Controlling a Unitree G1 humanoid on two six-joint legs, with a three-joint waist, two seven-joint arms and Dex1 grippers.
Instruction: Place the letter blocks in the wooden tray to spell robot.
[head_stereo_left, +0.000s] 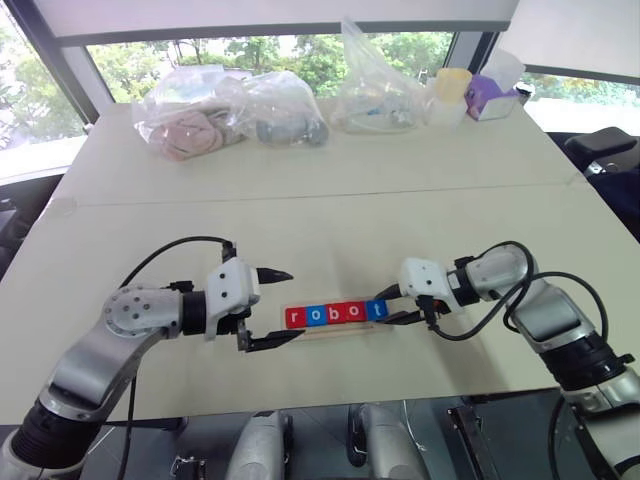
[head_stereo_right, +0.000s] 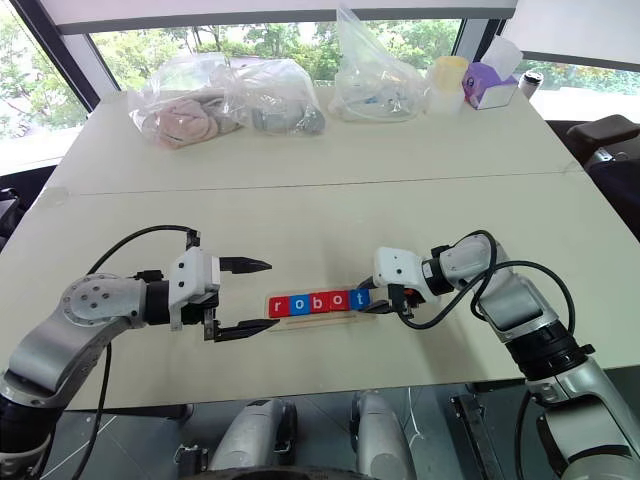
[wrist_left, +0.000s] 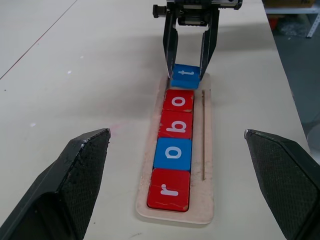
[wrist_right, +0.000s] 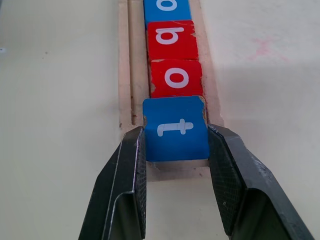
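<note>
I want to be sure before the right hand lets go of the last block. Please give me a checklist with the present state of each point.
1. Right hand shut on the t block: ok.
2. t block next to the second o block: ok.
3. t block lying flat in the tray: cannot tell; it looks slightly raised.
4. Blocks read r, o, b, o, t: ok.
5. Left hand open, beside the tray end, touching nothing: ok.

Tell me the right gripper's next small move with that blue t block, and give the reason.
Probably lower the blue t block flat into the wooden tray and let go. The right gripper is shut on it at the tray's end, right after the red o block, and it looks slightly raised. The r, o, b, o before it already lie in line, while the left gripper is open.
</note>
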